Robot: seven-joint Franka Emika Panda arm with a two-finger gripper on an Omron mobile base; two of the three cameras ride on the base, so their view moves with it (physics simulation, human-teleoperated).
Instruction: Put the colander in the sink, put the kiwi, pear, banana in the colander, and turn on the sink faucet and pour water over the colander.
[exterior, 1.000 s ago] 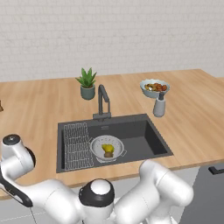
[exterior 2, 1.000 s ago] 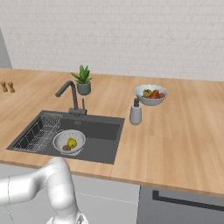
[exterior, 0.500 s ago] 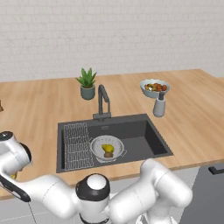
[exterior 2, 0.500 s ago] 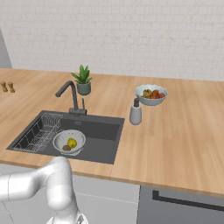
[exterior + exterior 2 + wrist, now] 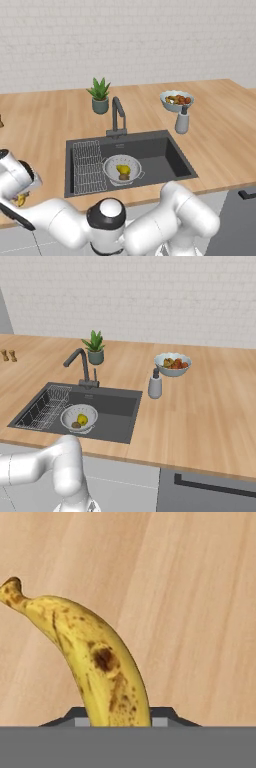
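Hand view: banana [image 5: 100,662] on wooden surface [image 5: 200,587].
Lies between fingers [image 5: 159,717] low at frame bottom; grasped or not, cannot tell. Colander [image 5: 122,167] sits in sink [image 5: 165,155].

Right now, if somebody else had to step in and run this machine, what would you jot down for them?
Tool: down over the banana on the wooden counter, at the left of the sink; the banana runs between its tips. I cannot tell if the grip is firm.
Colander: sitting in the sink, beside the wire rack.
Pear and kiwi: inside the colander.
Faucet: no water running.
Done: colander placed, pear and kiwi in.
Left: carry the banana to the colander, then turn on the faucet and run water over the fruit.
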